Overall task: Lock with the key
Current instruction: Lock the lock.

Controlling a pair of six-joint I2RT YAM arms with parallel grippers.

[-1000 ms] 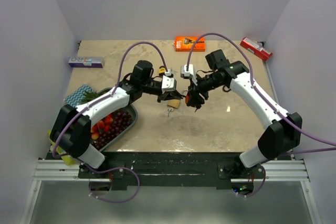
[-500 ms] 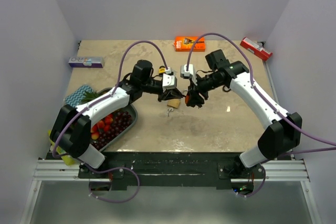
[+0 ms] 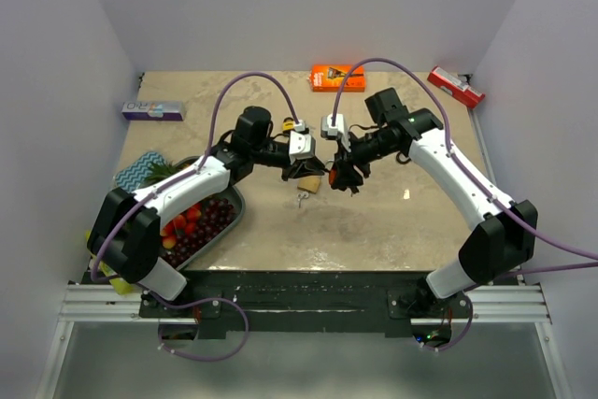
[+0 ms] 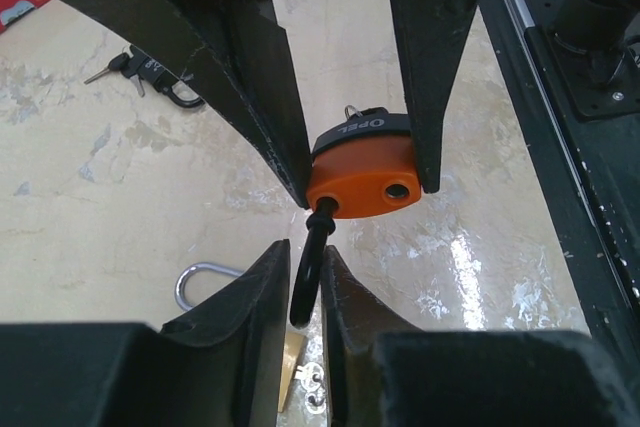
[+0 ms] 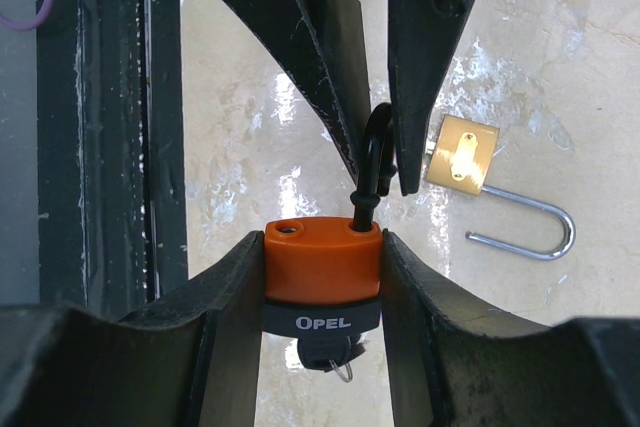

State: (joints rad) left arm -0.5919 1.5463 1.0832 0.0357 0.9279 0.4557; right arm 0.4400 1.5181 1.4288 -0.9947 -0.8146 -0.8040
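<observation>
the right gripper (image 5: 322,243) is clamped on the body of the orange padlock (image 5: 322,269), held above the middle of the table (image 3: 392,221). the left gripper (image 4: 303,253), coming in from the left, is pinched tight on the lock's black shackle (image 4: 304,292). a dark key (image 5: 326,354) with a small ring sticks out of the lock's base. a brass padlock (image 5: 461,155) lies on the table just below the grippers, its shackle swung open. a bunch of keys (image 4: 140,69) lies well apart, further right.
</observation>
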